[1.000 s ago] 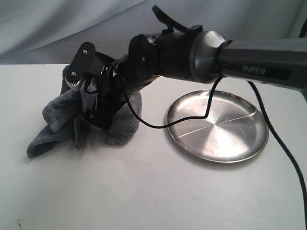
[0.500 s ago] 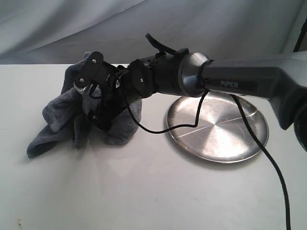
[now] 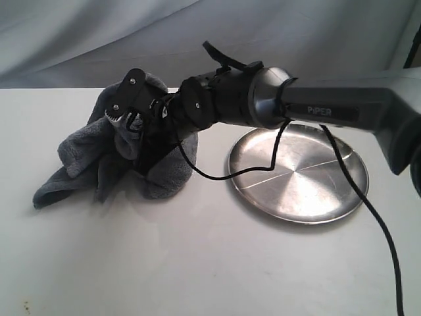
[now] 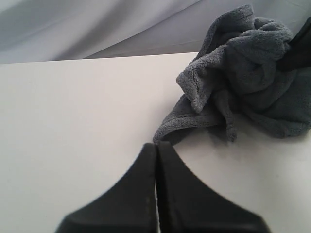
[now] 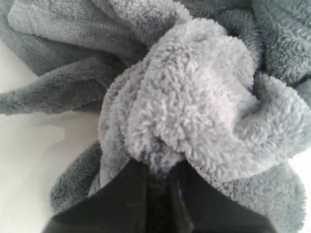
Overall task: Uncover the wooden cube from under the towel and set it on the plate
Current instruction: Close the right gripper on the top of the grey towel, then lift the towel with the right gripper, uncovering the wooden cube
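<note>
Towel: I see a fluffy dark grey terry-cloth towel (image 3: pixel 82 155).
Plate: round shiny silver metal plate (image 3: pixel 329 197), faint line across.
Counter: flat white counter (image 3: pixel 197 263).

A matte white tabletop (image 3: pixel 197 263) under soft light, a wrinkled pale grey cloth backdrop (image 3: pixel 99 39) behind.

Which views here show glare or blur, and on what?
Exterior view: bright glare on the plate. Left wrist view: the left gripper is blurred, the towel crisp. Right wrist view: the right gripper is dark and soft, towel fibres sharp.
</note>
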You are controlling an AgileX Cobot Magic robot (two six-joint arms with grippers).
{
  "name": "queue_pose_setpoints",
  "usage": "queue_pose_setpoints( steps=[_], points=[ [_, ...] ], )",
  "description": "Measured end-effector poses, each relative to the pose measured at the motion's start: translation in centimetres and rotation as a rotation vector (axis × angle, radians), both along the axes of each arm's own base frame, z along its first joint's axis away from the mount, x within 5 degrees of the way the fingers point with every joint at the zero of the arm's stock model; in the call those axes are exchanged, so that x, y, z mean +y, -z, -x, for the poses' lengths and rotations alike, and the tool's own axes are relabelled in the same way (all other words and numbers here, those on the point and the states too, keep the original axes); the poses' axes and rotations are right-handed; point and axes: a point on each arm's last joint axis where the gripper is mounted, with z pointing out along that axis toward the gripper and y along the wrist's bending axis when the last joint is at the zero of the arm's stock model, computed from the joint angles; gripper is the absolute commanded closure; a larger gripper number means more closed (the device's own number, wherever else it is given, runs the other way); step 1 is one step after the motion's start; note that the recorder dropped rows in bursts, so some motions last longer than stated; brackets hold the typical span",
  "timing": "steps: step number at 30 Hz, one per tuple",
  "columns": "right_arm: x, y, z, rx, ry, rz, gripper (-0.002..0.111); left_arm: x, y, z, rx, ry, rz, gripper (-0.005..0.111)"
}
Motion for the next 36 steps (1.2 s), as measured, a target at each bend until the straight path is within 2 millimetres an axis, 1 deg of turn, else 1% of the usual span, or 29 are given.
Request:
queue_pose_setpoints(
  steps=[2, 3, 5, 7, 9, 11, 15, 18, 21, 27, 36],
  points=[
    [-0.3, -1.4, 0.3, -0.001, -0.008, 0.005, 0.108, 0.0, 0.0, 0.0, 0.0, 0.0, 0.0, 0.107],
    [-0.5, -2.5, 0.5, -0.014, -0.012, 0.002, 0.108, 0.0, 0.0, 0.0, 0.0, 0.0, 0.0, 0.107],
    [-0.9, -4.8, 0.9, -0.056, -0.021, -0.008, 0.108, 0.0, 0.0, 0.0, 0.0, 0.0, 0.0, 0.107],
    [-1.5, -7.7, 1.4, -0.121, -0.03, -0.017, 0.108, 0.0, 0.0, 0.0, 0.0, 0.0, 0.0, 0.107],
    [-2.1, -9.9, 1.8, -0.168, -0.031, -0.028, 0.108, 0.0, 0.0, 0.0, 0.0, 0.0, 0.0, 0.107],
    [-2.5, -11.3, 2.2, -0.188, -0.029, -0.037, 0.108, 0.0, 0.0, 0.0, 0.0, 0.0, 0.0, 0.107],
    [-3.3, -13.2, 3.0, -0.206, -0.032, -0.027, 0.108, 0.0, 0.0, 0.0, 0.0, 0.0, 0.0, 0.107],
    [-3.8, -14.2, 3.4, -0.216, -0.035, -0.015, 0.108, 0.0, 0.0, 0.0, 0.0, 0.0, 0.0, 0.107],
    [-4.1, -14.8, 3.7, -0.218, -0.036, -0.009, 0.108, 0.0, 0.0, 0.0, 0.0, 0.0, 0.0, 0.107],
    [-4.5, -15.0, 3.6, -0.251, -0.034, 0.033, 0.108, 0.0, 0.0, 0.0, 0.0, 0.0, 0.0, 0.107],
    [-4.1, -15.8, 3.2, -0.321, -0.009, -0.047, 0.108, 0.0, 0.0, 0.0, 0.0, 0.0, 0.0, 0.107]
  ],
)
